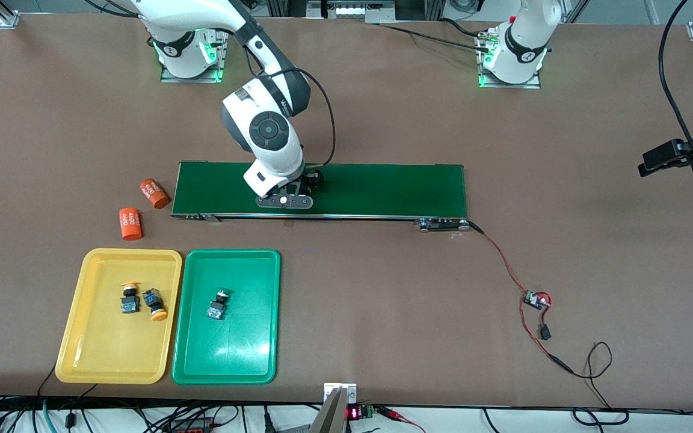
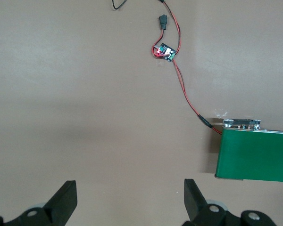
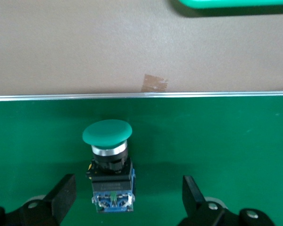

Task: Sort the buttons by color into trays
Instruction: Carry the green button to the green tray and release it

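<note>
A green button (image 3: 107, 132) lies on its side on the dark-green conveyor belt (image 3: 217, 141). My right gripper (image 3: 127, 197) is low over the belt (image 1: 382, 189), open, with one finger on each side of the button's black-and-blue body and not touching it. In the front view the right gripper (image 1: 286, 198) hides that button. The yellow tray (image 1: 100, 349) holds two yellow-orange buttons (image 1: 130, 297) (image 1: 155, 304). The green tray (image 1: 244, 349) beside it holds one green button (image 1: 219, 304). My left gripper (image 1: 653, 162) waits open and empty (image 2: 129, 202) above bare table at the left arm's end.
Two orange cylinders (image 1: 154, 193) (image 1: 130, 224) lie by the belt's end toward the right arm. A red wire runs from the belt's other end (image 2: 254, 155) to a small circuit board (image 1: 536, 299), which also shows in the left wrist view (image 2: 164, 52). The green tray's edge (image 3: 236, 4) shows in the right wrist view.
</note>
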Action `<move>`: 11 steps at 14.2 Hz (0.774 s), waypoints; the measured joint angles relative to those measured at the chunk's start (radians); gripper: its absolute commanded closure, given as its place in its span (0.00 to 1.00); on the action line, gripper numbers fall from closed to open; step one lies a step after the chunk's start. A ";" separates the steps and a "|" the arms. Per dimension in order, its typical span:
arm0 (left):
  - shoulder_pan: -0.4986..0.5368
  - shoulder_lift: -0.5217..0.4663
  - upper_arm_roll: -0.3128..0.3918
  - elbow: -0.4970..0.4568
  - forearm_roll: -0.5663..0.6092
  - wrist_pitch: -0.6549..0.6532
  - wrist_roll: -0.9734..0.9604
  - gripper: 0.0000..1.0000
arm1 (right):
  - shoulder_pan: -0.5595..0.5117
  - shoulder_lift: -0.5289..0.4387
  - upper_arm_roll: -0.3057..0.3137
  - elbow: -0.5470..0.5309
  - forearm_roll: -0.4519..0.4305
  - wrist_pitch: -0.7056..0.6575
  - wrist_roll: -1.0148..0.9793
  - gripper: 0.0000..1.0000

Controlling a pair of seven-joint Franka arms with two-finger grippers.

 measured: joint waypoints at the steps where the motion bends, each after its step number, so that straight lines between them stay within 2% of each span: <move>1: 0.000 0.000 0.000 0.000 0.000 0.000 0.000 0.00 | 0.000 0.005 0.000 0.000 0.000 0.000 0.000 0.00; 2: -0.001 0.000 -0.001 0.000 0.000 0.000 0.000 0.00 | 0.000 0.008 -0.001 0.000 0.000 0.000 0.000 0.08; 3: -0.002 0.000 -0.001 0.000 0.000 0.000 0.000 0.00 | -0.001 0.009 -0.001 0.000 0.000 -0.001 -0.001 0.20; 5: -0.003 0.000 -0.001 0.000 0.000 0.000 0.000 0.00 | -0.002 0.009 -0.002 0.000 0.000 -0.002 -0.010 0.51; 6: -0.003 0.000 -0.001 0.000 0.000 0.000 0.000 0.00 | -0.004 0.009 -0.004 0.000 0.000 -0.005 -0.022 0.64; 8: -0.004 -0.001 -0.002 0.000 0.000 0.000 0.000 0.00 | -0.012 0.009 -0.008 0.000 0.000 -0.018 -0.045 0.78; 11: -0.005 -0.005 -0.029 0.000 0.000 0.001 0.001 0.00 | -0.024 0.007 -0.011 0.001 0.000 -0.026 -0.054 0.87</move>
